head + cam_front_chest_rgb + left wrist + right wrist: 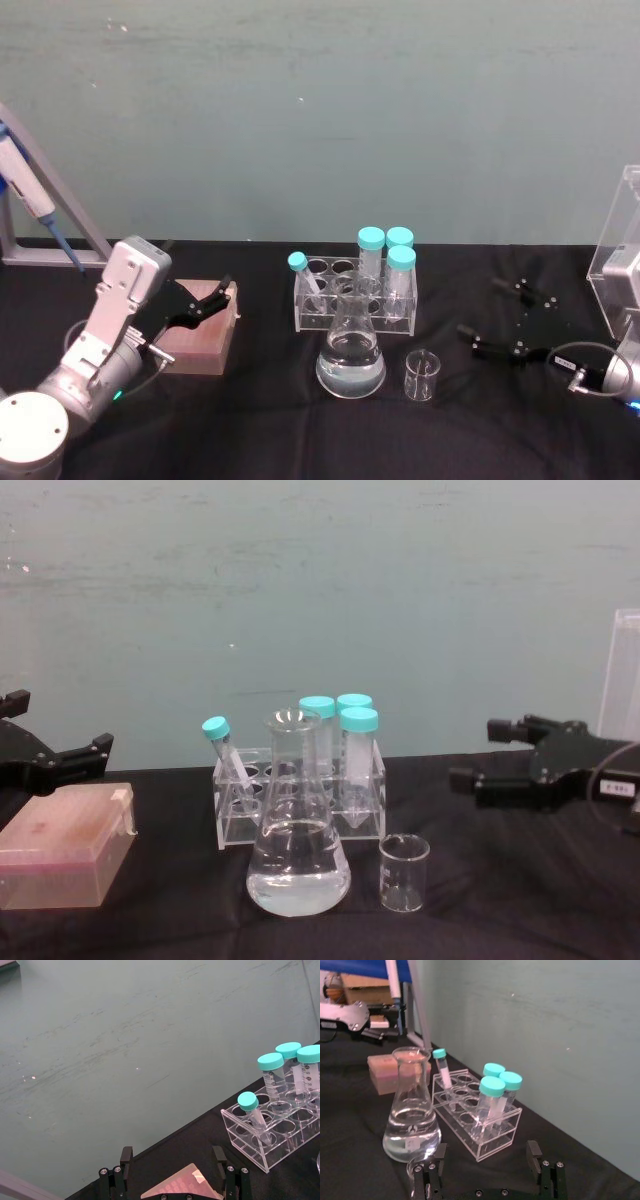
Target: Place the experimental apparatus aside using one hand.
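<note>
left gripper (172,1159) jaws apart above pink box (181,1186) | tube rack (272,1146) nearby | four teal-capped tubes (273,1076)

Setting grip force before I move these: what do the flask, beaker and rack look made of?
Flask: clear glass by its look, glossy with sharp highlights, liquid visible through it. Beaker: likely thin clear glass, same shine, pouring lip. Rack: probably acrylic, flat transparent sheets with bright cut edges.

Lab, conical flask (351,365), tube rack (303,322), pipette (30,195)
</note>
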`<action>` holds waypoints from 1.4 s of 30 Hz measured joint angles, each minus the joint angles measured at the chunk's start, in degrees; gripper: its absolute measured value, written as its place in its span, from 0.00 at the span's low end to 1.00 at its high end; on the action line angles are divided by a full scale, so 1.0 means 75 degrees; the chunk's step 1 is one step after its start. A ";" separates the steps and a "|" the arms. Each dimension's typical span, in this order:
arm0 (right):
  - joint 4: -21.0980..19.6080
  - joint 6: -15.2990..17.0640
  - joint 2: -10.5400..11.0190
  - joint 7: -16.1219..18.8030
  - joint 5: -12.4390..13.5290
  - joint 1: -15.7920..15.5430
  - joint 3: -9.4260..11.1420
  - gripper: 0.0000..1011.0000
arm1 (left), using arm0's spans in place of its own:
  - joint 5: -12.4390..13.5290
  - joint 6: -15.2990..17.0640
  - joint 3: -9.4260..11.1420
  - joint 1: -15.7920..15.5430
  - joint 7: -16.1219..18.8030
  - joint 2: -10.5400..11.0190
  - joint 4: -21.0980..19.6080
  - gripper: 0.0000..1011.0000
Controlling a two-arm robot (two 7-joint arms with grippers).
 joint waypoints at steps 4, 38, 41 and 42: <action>0.0308 -0.0056 -0.0019 0.0171 -0.0034 0.0169 -0.0201 0.99 | 0.0000 0.0000 0.0000 0.0000 0.0000 0.0000 0.0000 0.99; 0.0822 -0.0207 -0.0004 0.1111 0.0229 0.0666 -0.1310 0.99 | 0.0000 0.0000 0.0000 0.0000 0.0000 0.0000 0.0000 0.99; 0.0881 -0.0206 -0.0008 0.1171 0.0249 0.0729 -0.1433 0.99 | 0.0000 0.0000 0.0000 0.0000 0.0000 0.0000 0.0000 0.99; 0.0881 -0.0206 -0.0008 0.1171 0.0249 0.0729 -0.1433 0.99 | 0.0000 0.0000 0.0000 0.0001 0.0000 0.0000 0.0000 0.99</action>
